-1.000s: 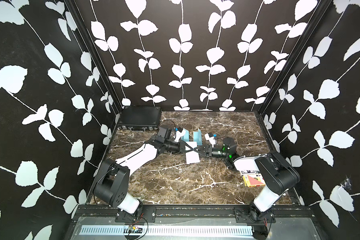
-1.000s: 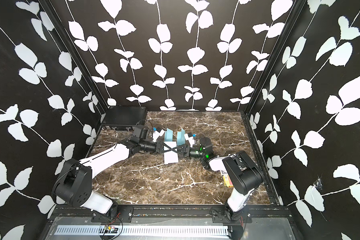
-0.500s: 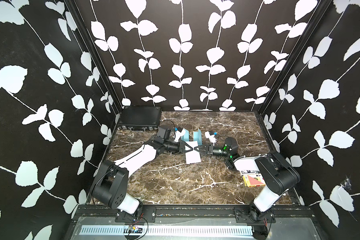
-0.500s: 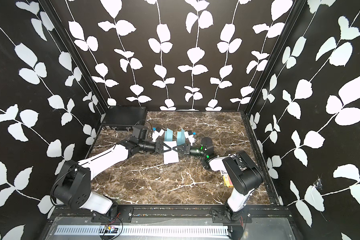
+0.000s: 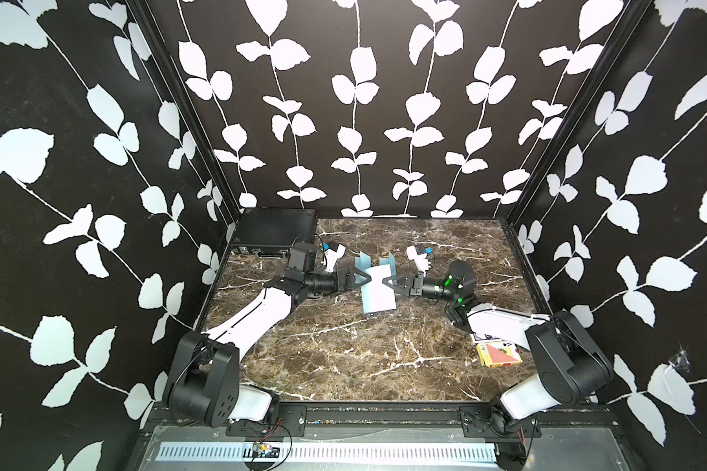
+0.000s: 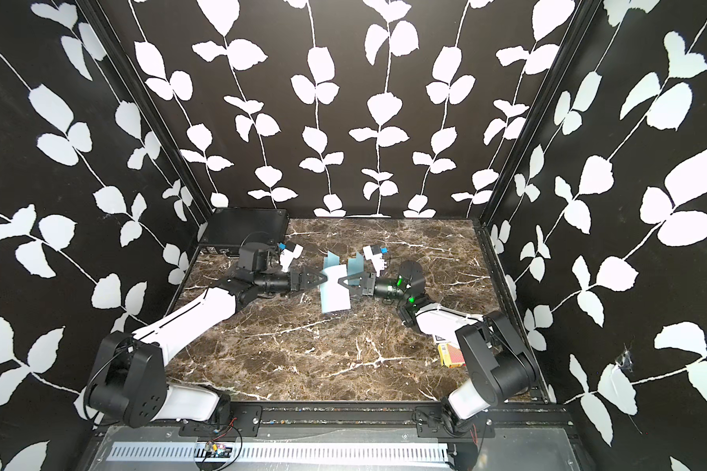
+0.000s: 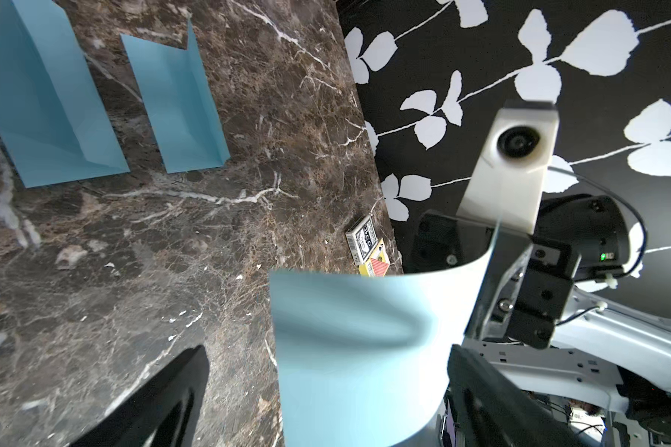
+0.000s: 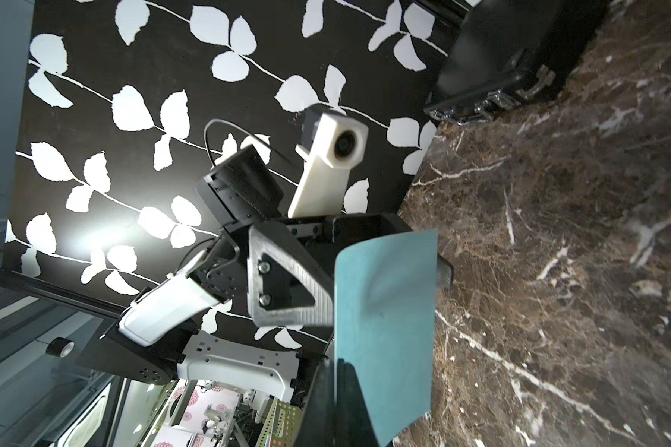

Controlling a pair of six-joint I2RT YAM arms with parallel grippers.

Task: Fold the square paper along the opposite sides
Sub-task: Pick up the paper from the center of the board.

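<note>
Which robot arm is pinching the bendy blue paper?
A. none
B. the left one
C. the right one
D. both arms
C: the right gripper has its fingers shut on the blue paper, while the left gripper has its fingers wide apart, not gripping.

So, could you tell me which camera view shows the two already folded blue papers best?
The left wrist view: both folded papers show large, creases clear. In both top views they are small, partly behind the held sheet. The right wrist view catches at most a blue sliver at its edge.
</note>
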